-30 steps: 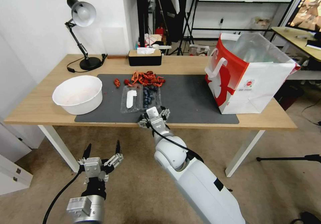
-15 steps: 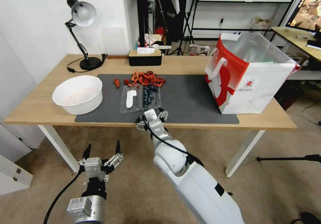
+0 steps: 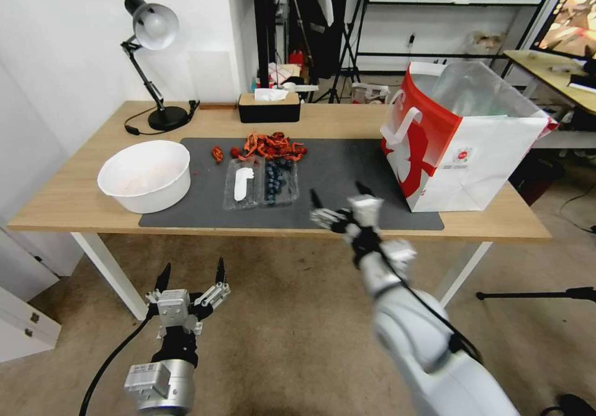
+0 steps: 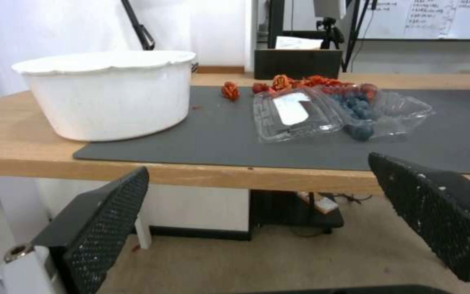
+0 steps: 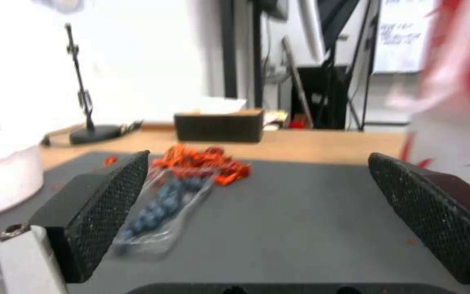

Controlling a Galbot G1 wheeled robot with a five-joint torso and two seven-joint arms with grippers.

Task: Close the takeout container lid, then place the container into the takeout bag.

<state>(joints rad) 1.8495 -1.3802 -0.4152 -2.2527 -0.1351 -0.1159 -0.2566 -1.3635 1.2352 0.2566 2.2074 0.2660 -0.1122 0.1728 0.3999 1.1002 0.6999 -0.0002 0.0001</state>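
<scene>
The takeout container (image 3: 261, 182) lies spread open on the dark mat (image 3: 347, 180), blueberries in the half toward the robot's right and the lid (image 3: 243, 183) with its white label flat beside it on the left — so the closing step is not yet done. The right gripper (image 3: 338, 202) hangs over the mat's near edge, between the container and the takeout bag (image 3: 462, 136), fingers spread wide and holding nothing; the left gripper (image 3: 190, 276) sits low below the table edge, likewise wide open and empty. The chief risk, as I judge it, is the thin clear plastic: a push on the lid from the wrong side could slide the whole clamshell across the mat instead of folding it, or tip berries out among the red scraps (image 3: 270, 144) just behind it. A lid that folds over but does not snap shut could spring open when lifted. The bag stands well apart with its mouth open — a careless swing could catch a handle and topple it.
</scene>
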